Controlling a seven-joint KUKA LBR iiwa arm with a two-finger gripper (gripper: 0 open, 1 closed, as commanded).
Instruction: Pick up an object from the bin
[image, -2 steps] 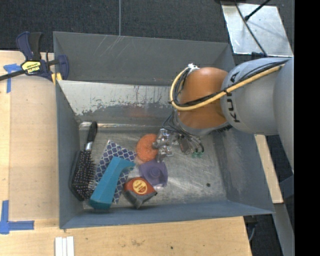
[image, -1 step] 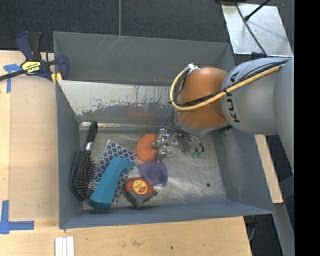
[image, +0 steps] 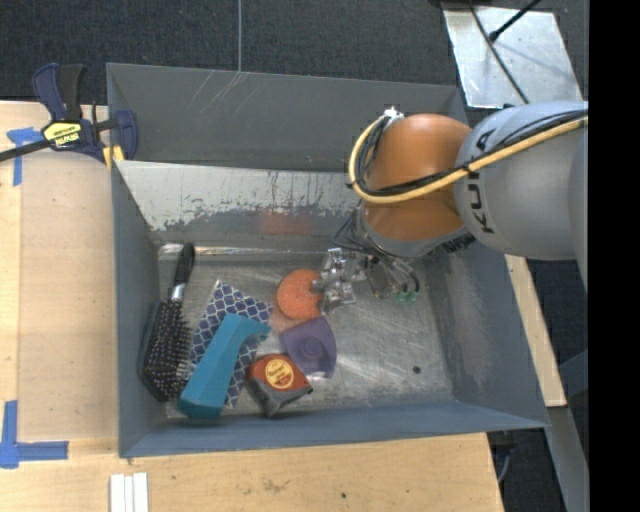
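your hand is low in the bin, right by the orange disc in the middle. you can't tell if it's spread or pinching. nothing is lifted yet.

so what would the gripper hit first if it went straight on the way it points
Probably the right edge of the orange round disc, just beside the gripper; if not, the bare bin floor next to it. Depth is unclear.

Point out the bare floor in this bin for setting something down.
Bare: the grey metal bin's floor right of the purple soft cup, to the right wall. Crowded: the left, with black bristle hairbrush, teal plastic block, orange-and-black tape measure.
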